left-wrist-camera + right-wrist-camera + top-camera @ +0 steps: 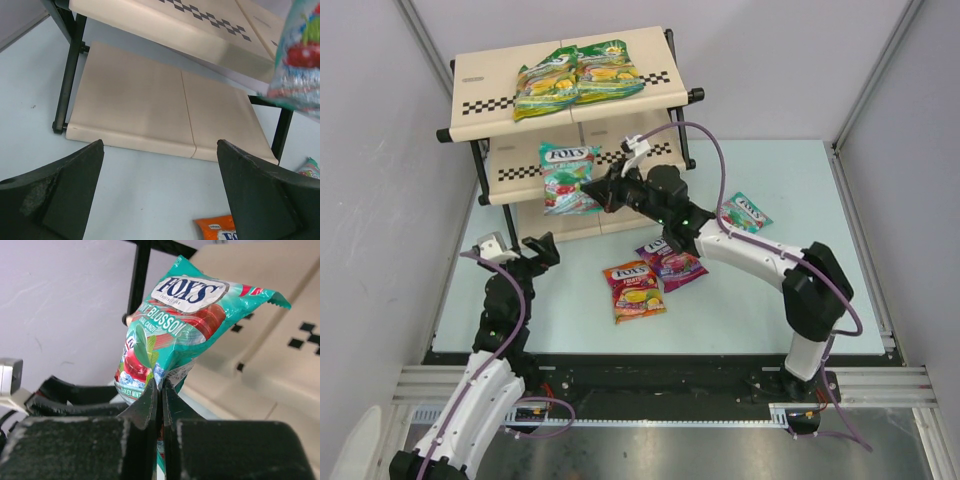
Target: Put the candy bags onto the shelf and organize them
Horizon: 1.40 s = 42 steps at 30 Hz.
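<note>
My right gripper (603,190) (160,386) is shut on a teal candy bag (567,176) (170,335) and holds it in front of the middle tier of the shelf (520,80). Its edge shows in the left wrist view (299,60). Two green-yellow bags (576,77) lie side by side on the top tier. A red-orange bag (634,289) (217,228), a purple-pink bag (671,265) and a second teal bag (745,212) lie on the table. My left gripper (535,250) (160,200) is open and empty, raised above the table before the shelf's bottom tier (135,107).
The shelf's black frame legs (68,65) stand at the left and right of the bottom tier. White enclosure walls (370,150) close in the table on the left, back and right.
</note>
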Motion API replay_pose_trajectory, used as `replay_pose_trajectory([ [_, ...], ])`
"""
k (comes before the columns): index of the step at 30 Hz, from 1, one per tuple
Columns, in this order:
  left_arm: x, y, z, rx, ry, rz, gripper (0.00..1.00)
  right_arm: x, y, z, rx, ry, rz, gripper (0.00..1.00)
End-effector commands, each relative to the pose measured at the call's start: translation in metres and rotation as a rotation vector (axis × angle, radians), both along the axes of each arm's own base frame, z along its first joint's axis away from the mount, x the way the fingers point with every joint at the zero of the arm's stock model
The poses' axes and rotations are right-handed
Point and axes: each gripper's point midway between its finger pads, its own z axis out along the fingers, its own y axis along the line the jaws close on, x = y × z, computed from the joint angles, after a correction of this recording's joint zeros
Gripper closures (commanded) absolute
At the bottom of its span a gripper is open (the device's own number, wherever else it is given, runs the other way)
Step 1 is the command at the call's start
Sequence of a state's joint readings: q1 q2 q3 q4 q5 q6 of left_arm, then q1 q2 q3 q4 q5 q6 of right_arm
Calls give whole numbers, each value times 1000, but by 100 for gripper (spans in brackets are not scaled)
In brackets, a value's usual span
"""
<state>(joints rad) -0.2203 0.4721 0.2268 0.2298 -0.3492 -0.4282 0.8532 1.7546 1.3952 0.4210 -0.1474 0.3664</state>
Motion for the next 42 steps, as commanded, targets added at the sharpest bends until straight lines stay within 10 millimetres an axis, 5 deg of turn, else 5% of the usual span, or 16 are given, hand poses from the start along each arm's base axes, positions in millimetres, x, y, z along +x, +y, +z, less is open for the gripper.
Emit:
replay_pose_trajectory([
  [1,0,-6,7,-23,-39,-31,0,5,13,81,198,-156,45,100],
  [17,0,-11,10,-23,-60,-62,0,59,44,54,229,-228,23,100],
  [19,0,-11,10,-21,-61,-63,0,65,49,52,226,-235,33,80],
  [21,0,-11,8,-21,-58,-63,0,66,48,50,225,-243,43,42],
  [24,-1,-12,9,-21,-65,-68,0,60,25,68,250,-288,-21,27],
  [25,-2,-12,8,-22,-66,-68,0,58,18,44,215,-256,-39,26],
  [26,-2,-12,8,-21,-67,-72,0,52,1,68,246,-280,-77,25],
  [28,-2,-13,12,-22,-74,-74,0,48,-17,47,203,-233,-114,24],
  [29,-2,-13,11,-21,-69,-77,0,41,-33,61,204,-251,-149,24],
  [31,-2,-14,13,-23,-72,-85,0,29,-48,55,156,-231,-187,24],
  [32,-3,-15,12,-25,-69,-89,0,31,-64,26,88,-193,-273,24],
  [33,-3,-16,13,-26,-72,-95,0,19,-86,43,89,-194,-328,24],
  [34,-4,-17,13,-28,-71,-100,0,17,-101,34,62,-166,-391,24],
  [37,-5,-18,9,-29,-65,-106,0,21,-177,5,7,5,-694,24],
  [38,-5,-18,9,-30,-65,-108,0,34,-219,-6,8,73,-862,22],
  [42,-5,-22,7,-40,-61,-125,0,35,-331,-94,-45,405,-1201,20],
])
